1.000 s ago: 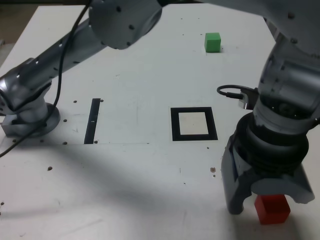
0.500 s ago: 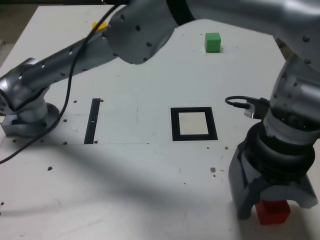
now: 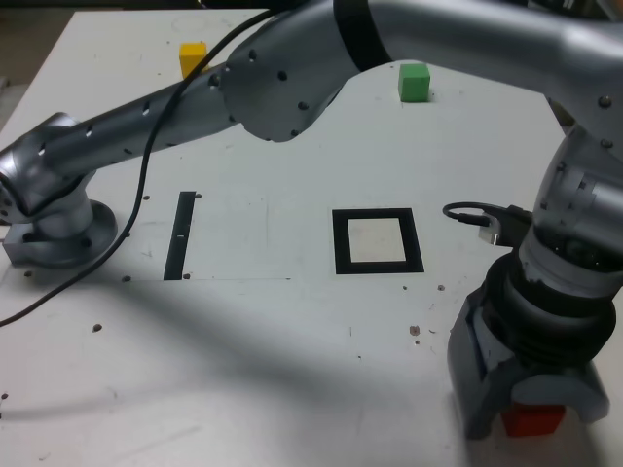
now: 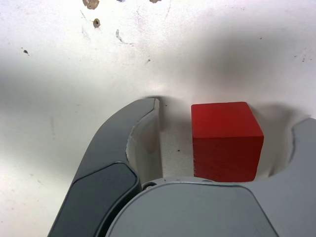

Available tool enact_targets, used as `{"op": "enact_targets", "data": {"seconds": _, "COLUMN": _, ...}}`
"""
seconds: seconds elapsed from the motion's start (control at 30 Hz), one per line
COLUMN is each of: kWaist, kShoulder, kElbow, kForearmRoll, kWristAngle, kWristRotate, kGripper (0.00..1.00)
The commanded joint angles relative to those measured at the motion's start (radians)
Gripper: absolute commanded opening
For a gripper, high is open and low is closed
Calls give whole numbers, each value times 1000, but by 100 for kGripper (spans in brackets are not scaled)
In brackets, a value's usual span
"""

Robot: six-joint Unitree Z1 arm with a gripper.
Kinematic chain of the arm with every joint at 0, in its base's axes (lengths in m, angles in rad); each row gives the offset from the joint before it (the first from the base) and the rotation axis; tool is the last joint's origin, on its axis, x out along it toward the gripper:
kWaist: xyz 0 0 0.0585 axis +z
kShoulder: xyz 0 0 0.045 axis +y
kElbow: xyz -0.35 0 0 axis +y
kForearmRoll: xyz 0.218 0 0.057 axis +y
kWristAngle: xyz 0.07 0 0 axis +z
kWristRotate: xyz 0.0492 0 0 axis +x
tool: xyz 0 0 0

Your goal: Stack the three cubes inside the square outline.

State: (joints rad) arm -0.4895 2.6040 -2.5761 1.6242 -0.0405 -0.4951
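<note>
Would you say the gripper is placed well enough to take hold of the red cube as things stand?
Probably yes. In the wrist view the red cube sits on the table between the open jaws of the gripper, with a gap showing on one side and nothing else between them. Closing should catch it.

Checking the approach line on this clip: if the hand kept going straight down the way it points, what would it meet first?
The red cube, which sits between the open fingers of the hand. The palm would likely press on its top; the white table lies just below.
</note>
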Motion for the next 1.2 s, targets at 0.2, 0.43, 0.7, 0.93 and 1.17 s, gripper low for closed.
{"op": "enact_targets", "data": {"seconds": 0.2, "kWaist": 2, "kShoulder": 5, "kElbow": 1, "kForearmRoll": 14, "kWristAngle": 0, "kWristRotate": -8, "kGripper": 52}}
{"op": "enact_targets", "data": {"seconds": 0.43, "kWaist": 0, "kShoulder": 2, "kElbow": -1, "kForearmRoll": 14, "kWristAngle": 13, "kWristRotate": -7, "kGripper": 33}}
{"op": "enact_targets", "data": {"seconds": 0.7, "kWaist": 0, "kShoulder": -7, "kElbow": 4, "kForearmRoll": 14, "kWristAngle": 17, "kWristRotate": -1, "kGripper": 31}}
{"op": "enact_targets", "data": {"seconds": 0.93, "kWaist": 0, "kShoulder": -28, "kElbow": 20, "kForearmRoll": 15, "kWristAngle": 18, "kWristRotate": 4, "kGripper": 31}}
{"op": "enact_targets", "data": {"seconds": 1.17, "kWaist": -1, "kShoulder": -102, "kElbow": 102, "kForearmRoll": 15, "kWristAngle": 23, "kWristRotate": 14, "kGripper": 31}}
